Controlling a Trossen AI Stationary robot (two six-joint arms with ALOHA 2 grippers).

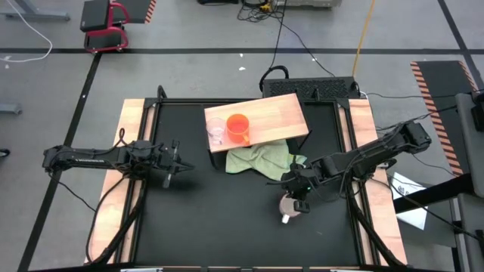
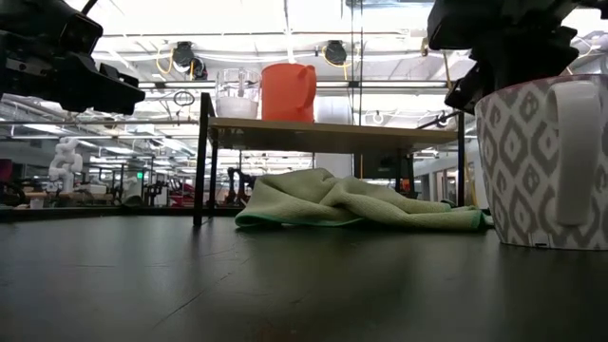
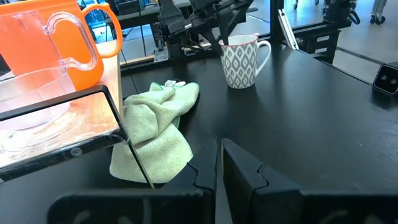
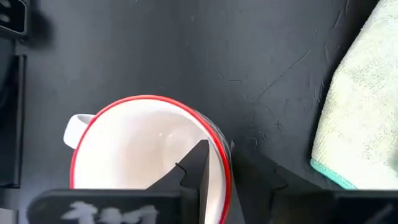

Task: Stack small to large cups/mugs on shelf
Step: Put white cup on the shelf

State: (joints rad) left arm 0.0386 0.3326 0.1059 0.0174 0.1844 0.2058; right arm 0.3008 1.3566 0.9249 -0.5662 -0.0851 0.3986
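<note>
The white patterned mug (image 1: 290, 204) with a red rim stands upright on the black table, right of centre; it also shows in the low view (image 2: 541, 171). My right gripper (image 1: 297, 198) is over its rim, open around it. The orange mug (image 1: 238, 127) and the clear glass cup (image 1: 216, 130) stand side by side on the tan wooden shelf (image 1: 265, 113) at the far middle. My left gripper (image 1: 181, 165) waits shut and empty at the table's left, pointing toward the shelf. My right gripper is open astride the white mug's rim (image 4: 222, 163), on the side away from the handle (image 4: 76, 127). One finger (image 4: 196, 165) is inside the mug and one outside. The fingers come from above, pointing down. The mug stands upright with its base on the table.
A crumpled green cloth (image 1: 261, 159) lies on the table under and in front of the shelf, just beyond the white mug. The shelf stands raised on dark legs (image 2: 203, 161). Wooden strips (image 1: 113, 196) run along the table's left and right sides.
</note>
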